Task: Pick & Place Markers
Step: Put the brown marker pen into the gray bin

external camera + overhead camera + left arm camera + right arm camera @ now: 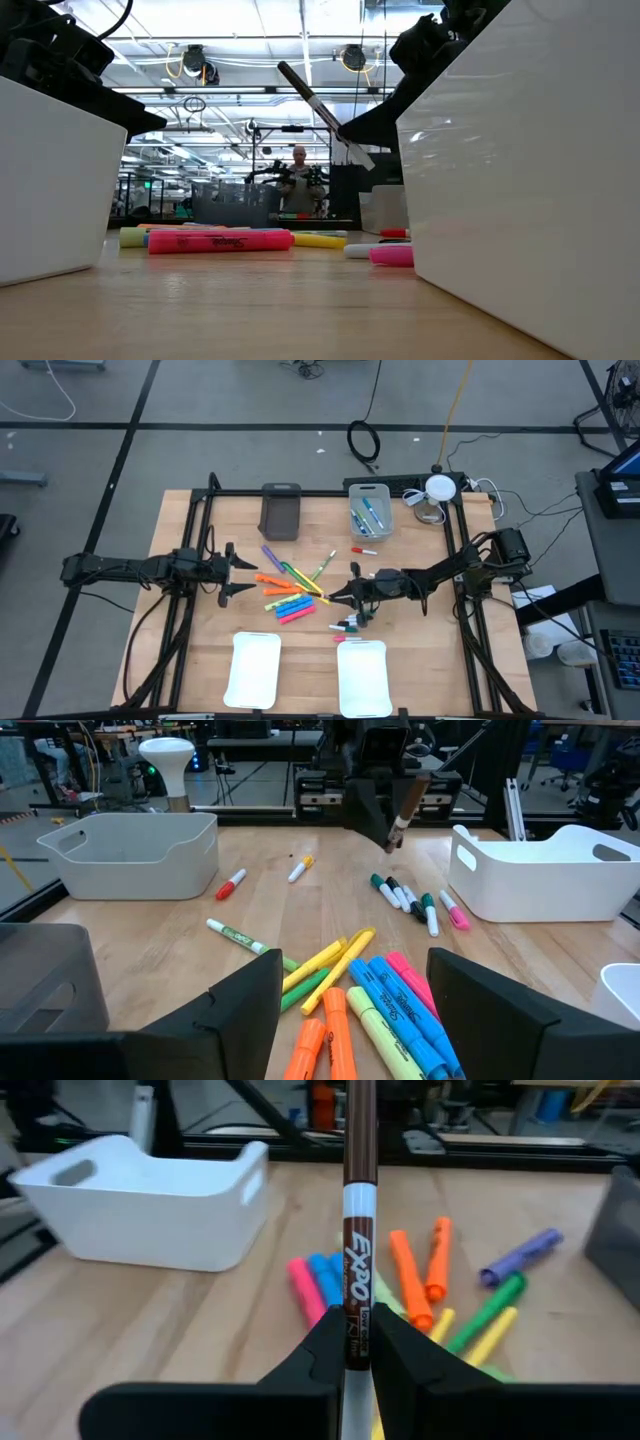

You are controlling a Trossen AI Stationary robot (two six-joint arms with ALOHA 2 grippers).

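Note:
A loose heap of chunky orange, yellow, green, blue, pink and purple markers [285,595] lies flat at the table's middle. A few thin capped ones [348,626] lie nearer the front. My right gripper [338,597] hovers just right of the heap, shut on a thin white-barrelled marker with a brown cap [358,1210]. My left gripper [232,572] waits open at the table's left, level, facing the heap [350,1000]. My right gripper pinches the marker's white printed barrel [355,1315] between its two fingers. It comes in about level from the table's right. The brown capped end [300,85] sticks out past the fingertips. The marker slants in the hold, lifted clear of the table.
At the back stand a dark grey bin [281,510] and a light bin [369,510] holding some markers. Two white trays [254,668] [362,676] sit at the front edge. A red-capped marker [363,549] lies alone toward the back. A person [298,170] stands far behind the table.

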